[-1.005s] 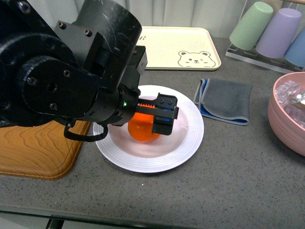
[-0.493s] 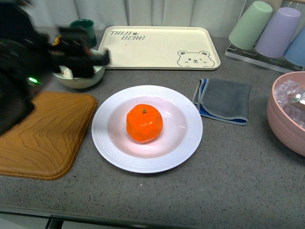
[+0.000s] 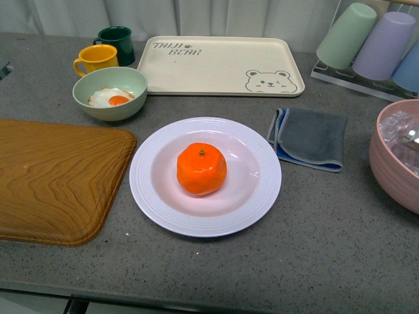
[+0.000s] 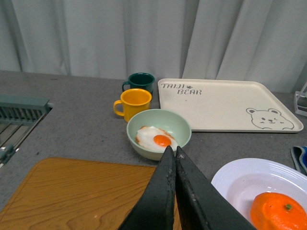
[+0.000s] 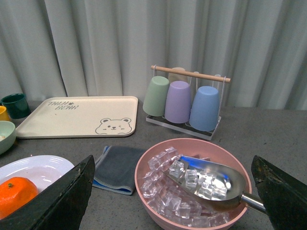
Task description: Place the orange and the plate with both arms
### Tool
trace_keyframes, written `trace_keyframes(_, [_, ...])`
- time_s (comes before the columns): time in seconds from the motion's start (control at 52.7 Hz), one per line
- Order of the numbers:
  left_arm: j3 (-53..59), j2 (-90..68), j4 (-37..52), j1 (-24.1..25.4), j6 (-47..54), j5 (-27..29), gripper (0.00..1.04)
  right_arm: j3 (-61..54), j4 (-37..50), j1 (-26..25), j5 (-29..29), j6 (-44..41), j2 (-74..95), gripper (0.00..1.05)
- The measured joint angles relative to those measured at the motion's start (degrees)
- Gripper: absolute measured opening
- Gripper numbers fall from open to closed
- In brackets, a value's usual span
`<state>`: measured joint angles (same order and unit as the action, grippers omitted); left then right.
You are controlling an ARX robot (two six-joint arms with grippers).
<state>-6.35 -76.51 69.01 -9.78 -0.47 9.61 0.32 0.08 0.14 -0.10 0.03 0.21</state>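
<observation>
The orange (image 3: 201, 169) sits in the middle of the white ridged plate (image 3: 262, 199) on the grey counter, front centre. Both also show in the left wrist view, the orange (image 4: 278, 213) on the plate (image 4: 230, 175), and in the right wrist view, the orange (image 5: 14, 194) on the plate (image 5: 48, 166). Neither arm shows in the front view. My left gripper (image 4: 171, 151) is shut and empty, raised above the wooden board, back from the plate. My right gripper (image 5: 175, 191) is open and empty, held above the pink bowl of ice.
A wooden board (image 3: 52, 176) lies left of the plate. A green bowl with a fried egg (image 3: 109, 93), a yellow mug (image 3: 95, 59) and a dark green mug (image 3: 118, 40) stand behind it. A cream bear tray (image 3: 219, 65), a grey cloth (image 3: 311, 137), a cup rack (image 3: 366, 42) and a pink ice bowl (image 3: 393, 163) with a metal scoop (image 5: 211, 179) are at the right.
My left arm, which was over the plate with its gripper around the orange, has pulled away to the left, out of the front view. The orange rests on the plate.
</observation>
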Motion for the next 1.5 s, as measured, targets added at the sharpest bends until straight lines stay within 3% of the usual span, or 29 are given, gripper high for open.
trace_keyframes(0.398, [3.9,24.2,-19.9,4.7,0.0,-4.8,0.04,0.0,0.0,0.0,0.0,0.0,0.0,0.95])
trace_keyframes(0.455, [4.4,26.6,-22.0,7.1,0.0,-8.3,0.04,0.0,0.0,0.0,0.0,0.0,0.0,0.95])
trace_keyframes(0.569, [5.1,32.3,-26.7,9.6,0.0,-9.2,0.04,0.0,0.0,0.0,0.0,0.0,0.0,0.95])
trace_keyframes(0.872, [5.2,46.1,-38.9,9.6,0.0,-9.6,0.04,0.0,0.0,0.0,0.0,0.0,0.0,0.95])
trace_keyframes(1.498, [5.2,62.6,-54.9,9.6,0.0,-9.6,0.04,0.0,0.0,0.0,0.0,0.0,0.0,0.95])
